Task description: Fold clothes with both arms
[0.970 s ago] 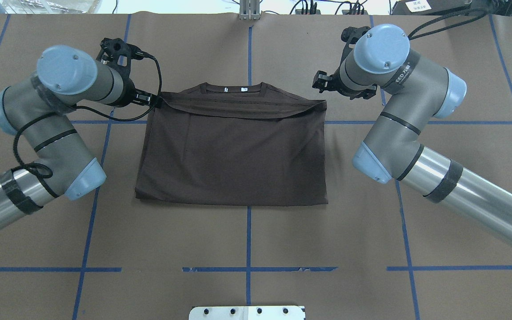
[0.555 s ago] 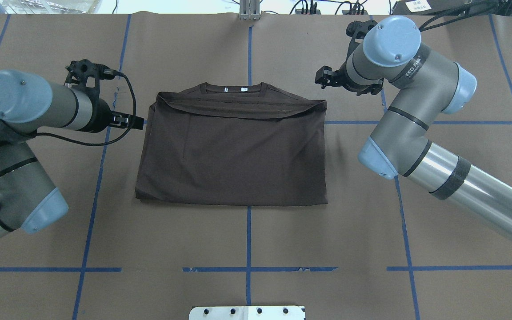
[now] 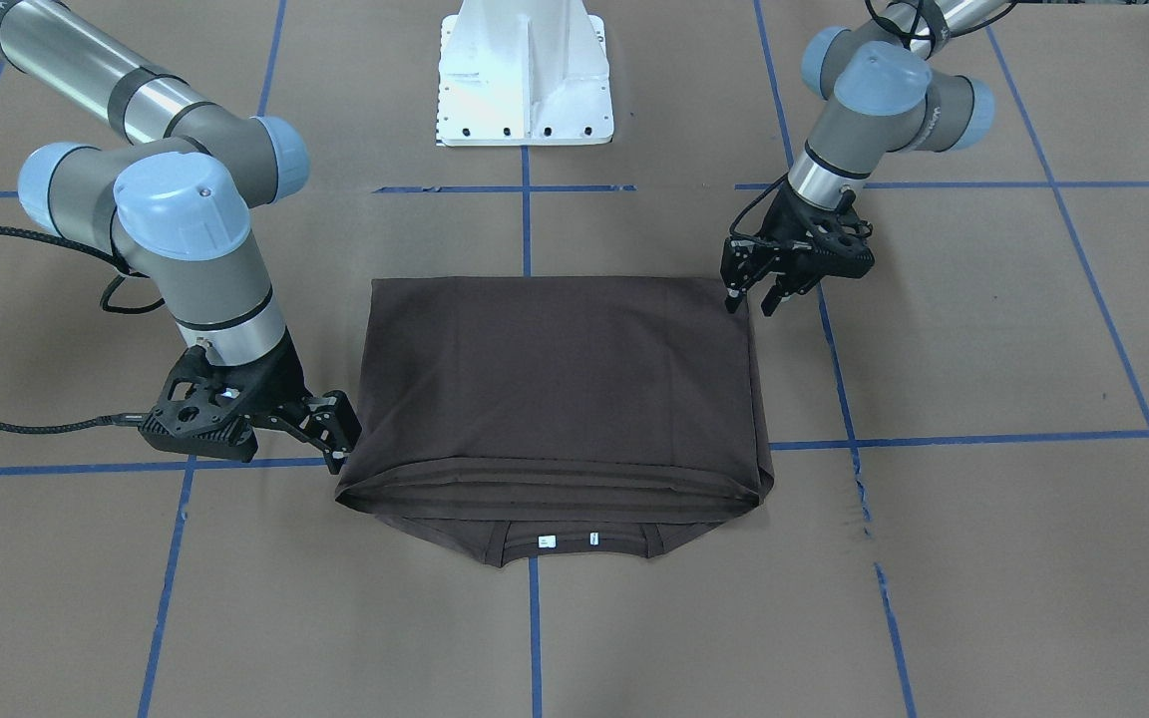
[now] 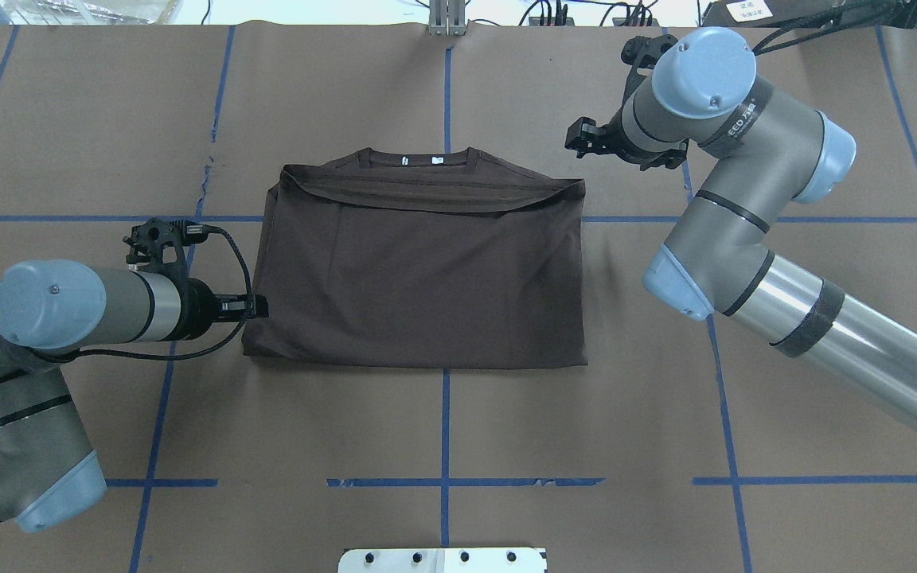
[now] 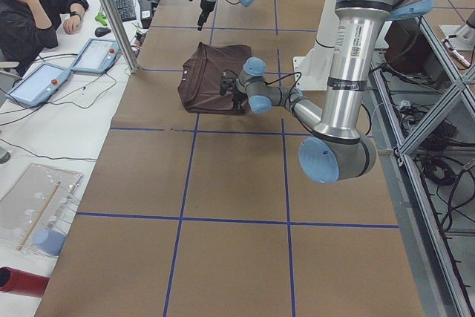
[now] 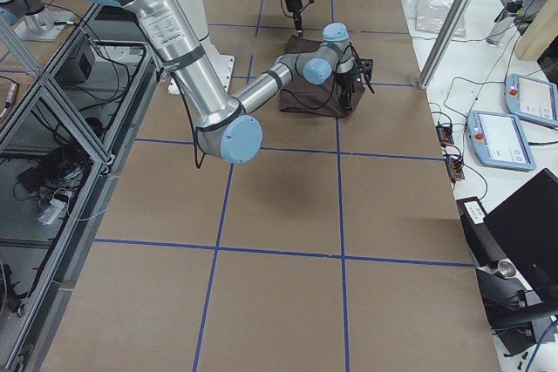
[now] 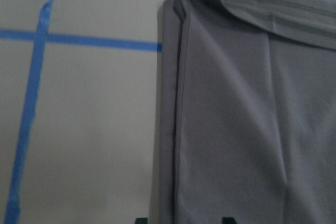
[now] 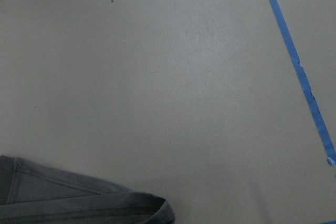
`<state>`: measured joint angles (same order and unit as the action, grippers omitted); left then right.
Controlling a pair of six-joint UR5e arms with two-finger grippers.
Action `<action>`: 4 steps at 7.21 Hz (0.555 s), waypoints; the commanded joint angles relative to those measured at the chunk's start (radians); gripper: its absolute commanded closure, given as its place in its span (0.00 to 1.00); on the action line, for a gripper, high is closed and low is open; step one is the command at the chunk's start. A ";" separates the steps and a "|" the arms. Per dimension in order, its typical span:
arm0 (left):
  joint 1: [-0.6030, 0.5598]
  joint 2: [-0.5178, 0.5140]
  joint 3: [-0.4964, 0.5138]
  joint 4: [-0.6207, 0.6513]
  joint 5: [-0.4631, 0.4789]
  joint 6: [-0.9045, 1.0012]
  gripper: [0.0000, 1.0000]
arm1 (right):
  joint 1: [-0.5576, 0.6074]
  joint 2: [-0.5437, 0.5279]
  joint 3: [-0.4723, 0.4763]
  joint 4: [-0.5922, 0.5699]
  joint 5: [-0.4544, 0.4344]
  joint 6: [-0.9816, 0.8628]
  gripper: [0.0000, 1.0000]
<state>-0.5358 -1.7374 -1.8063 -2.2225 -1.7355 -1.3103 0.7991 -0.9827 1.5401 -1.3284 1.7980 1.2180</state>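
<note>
Folded T-shirt (image 4: pixel 419 270), left hand (image 4: pixel 256 305) alongside, seemingly open

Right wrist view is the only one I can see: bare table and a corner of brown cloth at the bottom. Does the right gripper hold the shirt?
Observer: No. The right gripper is open and empty, beside the far right corner of the shirt.
Operator: Where is the left gripper?
Observer: The left gripper is also open. It is at the diagonally opposite corner of the shirt, on the side near the robot.
Operator: How does the shirt lie?
Observer: It is folded flat into a rectangle. The collar and white tags peek out on the side away from the robot.
</note>
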 commanded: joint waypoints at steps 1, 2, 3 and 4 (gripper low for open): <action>0.028 0.002 -0.001 0.000 0.010 -0.013 0.43 | 0.000 -0.001 0.000 0.000 0.000 0.000 0.00; 0.034 0.004 0.001 0.000 0.010 -0.015 0.43 | 0.000 -0.002 0.000 0.000 0.000 0.000 0.00; 0.043 0.004 0.004 0.001 0.011 -0.023 0.43 | 0.000 -0.002 0.000 0.000 0.000 0.000 0.00; 0.049 0.015 0.005 0.001 0.011 -0.024 0.43 | 0.000 -0.002 0.000 0.000 0.000 0.000 0.00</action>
<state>-0.4959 -1.7312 -1.8033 -2.2219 -1.7250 -1.3304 0.7992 -0.9845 1.5401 -1.3284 1.7979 1.2180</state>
